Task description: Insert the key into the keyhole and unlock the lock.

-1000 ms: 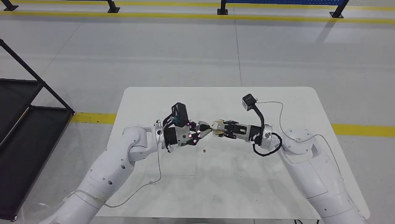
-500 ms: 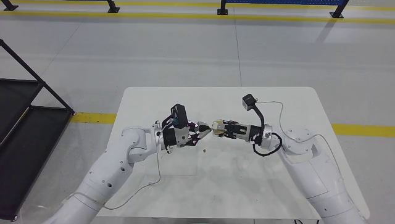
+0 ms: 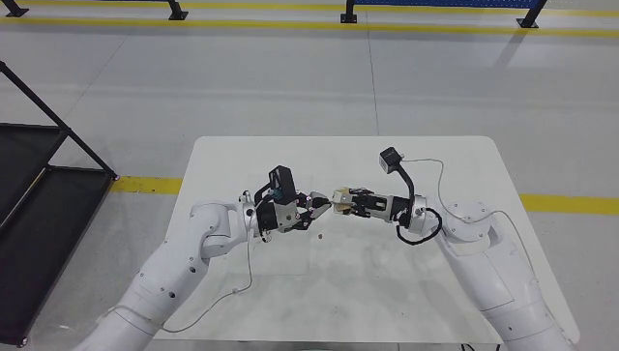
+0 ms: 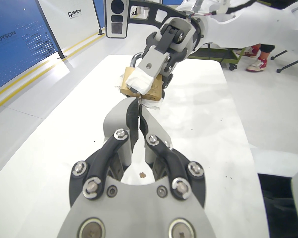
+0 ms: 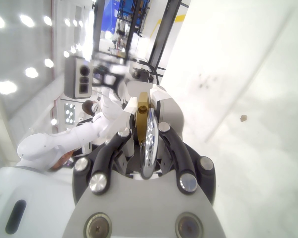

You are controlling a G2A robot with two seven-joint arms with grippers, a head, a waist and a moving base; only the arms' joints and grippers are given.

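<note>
Above the middle of the white table [image 3: 435,283] the two grippers meet tip to tip. My right gripper [image 3: 344,199] is shut on a brass padlock [image 3: 339,195]; in the left wrist view its white-taped fingers [image 4: 139,81] clamp the padlock [image 4: 154,90], silver shackle pointing away. My left gripper [image 4: 139,101] is shut on the thin key [image 4: 139,99] between black pads, with the key's tip at the padlock's lower face. The right wrist view shows the padlock [image 5: 142,115] edge-on between my right gripper [image 5: 142,101] fingers, shackle [image 5: 148,147] toward the wrist.
A small brown crumb [image 4: 142,174] lies on the table below the left gripper. A black cart [image 3: 39,206] stands off the table's left side. The right arm's cable [image 3: 426,235] loops near its wrist.
The left wrist has shifted and turned slightly at the padlock. The right arm has kept still with the padlock.
</note>
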